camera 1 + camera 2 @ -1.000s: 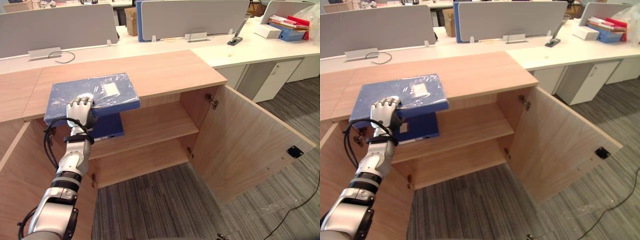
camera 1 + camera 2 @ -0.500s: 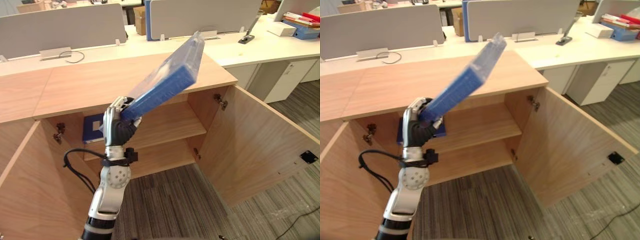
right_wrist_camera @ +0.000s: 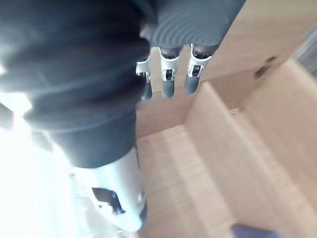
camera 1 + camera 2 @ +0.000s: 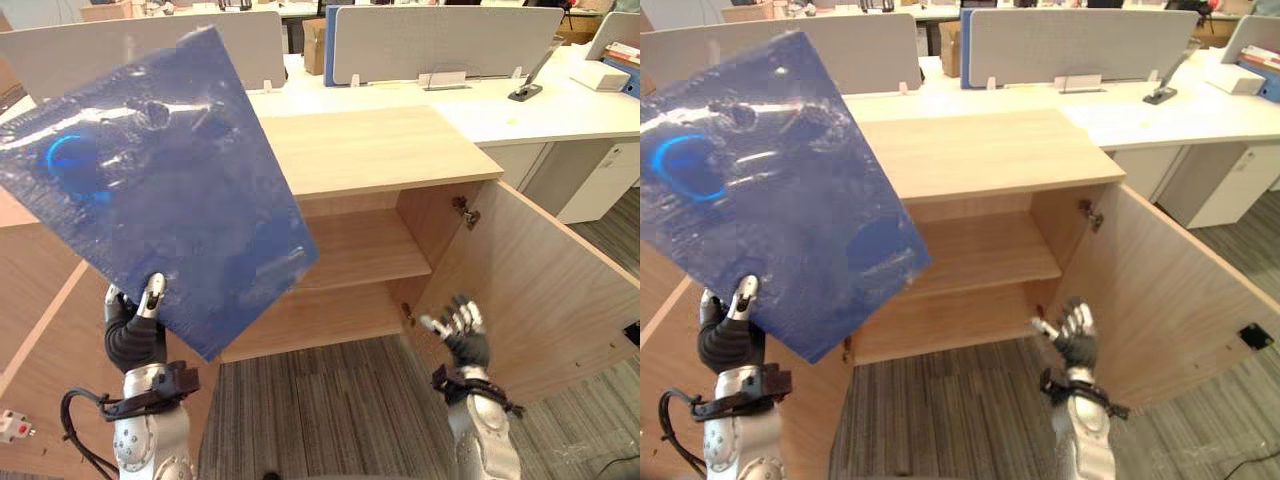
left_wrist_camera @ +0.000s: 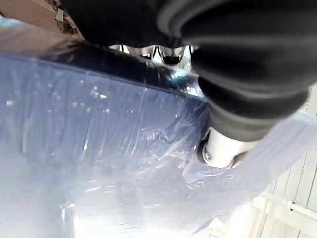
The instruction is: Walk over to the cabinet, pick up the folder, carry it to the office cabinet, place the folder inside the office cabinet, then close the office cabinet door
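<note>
In left hand (image 4: 135, 335), blue folder (image 4: 160, 190) (plastic-wrapped).

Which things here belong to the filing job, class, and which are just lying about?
Job: blue folder, gripped in the left hand; open cabinet; its door; right hand, open.
Lying about: grey desk dividers; cardboard box; white desk.

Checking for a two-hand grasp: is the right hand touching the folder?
Apart. The left eye view shows the right hand open by the cabinet door, a wide gap from the folder, which the left hand grips.
</note>
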`<state>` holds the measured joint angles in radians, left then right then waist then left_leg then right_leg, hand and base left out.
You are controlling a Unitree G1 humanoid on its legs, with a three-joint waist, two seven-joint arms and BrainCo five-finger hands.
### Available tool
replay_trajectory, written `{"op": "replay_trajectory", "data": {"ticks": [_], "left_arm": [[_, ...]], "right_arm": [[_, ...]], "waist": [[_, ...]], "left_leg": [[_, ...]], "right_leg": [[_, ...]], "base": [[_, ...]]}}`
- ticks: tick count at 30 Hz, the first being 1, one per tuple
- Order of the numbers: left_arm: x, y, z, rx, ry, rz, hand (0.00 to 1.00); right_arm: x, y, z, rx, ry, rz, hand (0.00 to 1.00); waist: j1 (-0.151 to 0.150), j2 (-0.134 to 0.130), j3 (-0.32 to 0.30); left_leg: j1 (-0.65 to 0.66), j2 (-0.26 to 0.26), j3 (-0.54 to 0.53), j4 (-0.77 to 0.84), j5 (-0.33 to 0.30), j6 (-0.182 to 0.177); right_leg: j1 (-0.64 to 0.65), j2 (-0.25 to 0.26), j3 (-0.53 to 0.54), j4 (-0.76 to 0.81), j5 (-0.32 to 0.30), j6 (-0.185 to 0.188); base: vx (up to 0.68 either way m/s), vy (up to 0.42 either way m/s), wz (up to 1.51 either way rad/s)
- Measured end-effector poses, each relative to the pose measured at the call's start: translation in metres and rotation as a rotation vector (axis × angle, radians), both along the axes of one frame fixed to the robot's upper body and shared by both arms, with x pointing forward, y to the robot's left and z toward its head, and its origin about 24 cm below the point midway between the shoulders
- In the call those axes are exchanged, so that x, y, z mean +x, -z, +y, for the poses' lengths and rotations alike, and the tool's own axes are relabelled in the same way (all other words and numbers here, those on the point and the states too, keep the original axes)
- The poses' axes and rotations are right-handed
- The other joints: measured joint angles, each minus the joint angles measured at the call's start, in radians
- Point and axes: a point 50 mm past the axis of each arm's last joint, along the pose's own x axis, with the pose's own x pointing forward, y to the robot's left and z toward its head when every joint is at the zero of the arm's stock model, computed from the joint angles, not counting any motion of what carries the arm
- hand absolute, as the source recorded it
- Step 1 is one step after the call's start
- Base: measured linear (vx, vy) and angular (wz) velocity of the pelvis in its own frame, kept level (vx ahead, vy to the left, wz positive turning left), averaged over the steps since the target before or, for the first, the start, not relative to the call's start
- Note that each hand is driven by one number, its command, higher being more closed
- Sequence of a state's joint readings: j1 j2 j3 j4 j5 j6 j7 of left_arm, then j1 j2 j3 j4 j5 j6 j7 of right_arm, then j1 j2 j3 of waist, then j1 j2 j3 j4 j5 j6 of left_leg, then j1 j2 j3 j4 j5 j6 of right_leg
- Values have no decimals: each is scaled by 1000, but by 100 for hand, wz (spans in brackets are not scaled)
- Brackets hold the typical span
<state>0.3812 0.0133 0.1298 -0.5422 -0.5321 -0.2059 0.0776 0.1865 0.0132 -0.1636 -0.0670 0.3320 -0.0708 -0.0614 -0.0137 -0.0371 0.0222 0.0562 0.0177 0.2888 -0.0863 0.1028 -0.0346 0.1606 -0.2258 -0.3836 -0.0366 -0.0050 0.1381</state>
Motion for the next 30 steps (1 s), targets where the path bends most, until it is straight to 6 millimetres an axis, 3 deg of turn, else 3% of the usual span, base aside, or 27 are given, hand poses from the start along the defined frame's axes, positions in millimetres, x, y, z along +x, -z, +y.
{"op": "replay_trajectory", "data": {"ticks": [5, 12, 18, 20, 24, 30], "left_arm": [[-1, 0, 0, -17, 33, -25, 100], [5, -4, -7, -9, 86, -51, 100], [9, -5, -18, 27, 181, -41, 100], [10, -4, -21, 36, 207, -37, 100], [11, -3, -21, 63, 225, -24, 100], [12, -1, -24, 94, 260, -4, 100]], "right_arm": [[22, -57, 10, -7, -96, -278, 0], [68, -120, 76, 33, -551, -511, 0], [103, -135, 106, -52, -788, -453, 0], [115, -149, 113, -111, -866, -440, 0], [124, -172, 122, -181, -955, -455, 0], [126, -180, 128, -274, -1082, -410, 0]], "waist": [[-1, -8, 5], [12, -27, 16], [23, -30, 19], [27, -31, 20], [32, -31, 20], [36, -31, 21]], "left_leg": [[1, -1, -5, 0, 3, 3], [2, -2, -16, 1, 6, 7], [11, -2, -22, 0, 7, 8], [16, -1, -22, 0, 7, 8], [16, 0, -22, 0, 8, 7], [15, 2, -22, 0, 8, 7]], "right_leg": [[1, 0, 0, -2, 0, 1], [8, 2, -3, -6, 1, 1], [22, 3, -9, -6, 1, 1], [26, 3, -10, -6, 1, 1], [26, 4, -10, -5, 1, 1], [26, 6, -12, -6, 1, 1]], "base": [[0, 0, 0], [-1, 0, 1], [-5, 0, 3], [-33, 8, 0], [-8, 2, 0], [0, 0, 0]]}}
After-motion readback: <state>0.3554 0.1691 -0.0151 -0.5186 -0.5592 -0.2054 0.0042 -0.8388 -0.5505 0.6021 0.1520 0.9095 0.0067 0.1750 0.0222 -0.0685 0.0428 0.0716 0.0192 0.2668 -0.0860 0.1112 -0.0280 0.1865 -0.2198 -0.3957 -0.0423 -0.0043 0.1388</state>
